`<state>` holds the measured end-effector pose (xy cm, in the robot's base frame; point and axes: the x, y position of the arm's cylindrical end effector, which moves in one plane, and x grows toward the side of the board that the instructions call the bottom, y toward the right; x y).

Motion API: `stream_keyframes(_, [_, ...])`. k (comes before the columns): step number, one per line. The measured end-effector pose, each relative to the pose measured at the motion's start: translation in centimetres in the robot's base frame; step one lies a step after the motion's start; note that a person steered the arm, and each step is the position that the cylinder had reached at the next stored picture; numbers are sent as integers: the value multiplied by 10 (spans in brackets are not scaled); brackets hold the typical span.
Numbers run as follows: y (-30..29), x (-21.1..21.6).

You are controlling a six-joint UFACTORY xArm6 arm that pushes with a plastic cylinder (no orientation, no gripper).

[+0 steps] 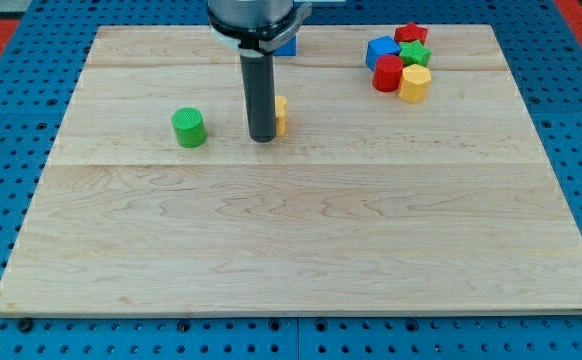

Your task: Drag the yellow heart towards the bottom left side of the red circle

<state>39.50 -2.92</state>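
My tip (262, 137) rests on the board at the upper middle. A yellow block (281, 115) sits right against the rod's right side; the rod hides part of it, so its shape is unclear. The red circle (387, 73) stands in a cluster at the view's top right, far to the right of my tip. A second yellow block (415, 84), angular in outline, touches the red circle's lower right side.
The cluster also holds a blue block (379, 50), a green block (416, 54) and another red block (410, 34). A green circle (188, 128) stands left of my tip. A blue block (287, 45) shows behind the arm at the top.
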Motion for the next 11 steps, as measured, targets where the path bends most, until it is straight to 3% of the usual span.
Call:
stream_keyframes(1, [38,0])
stream_keyframes(3, [-16,18])
stream_keyframes(4, [4,3])
stream_keyframes(5, [-13,-34])
stream_keyframes(8, [107,-61])
stream_keyframes(9, [102,-45])
stream_keyframes(10, [62,31])
stream_keyframes(11, [-54,39])
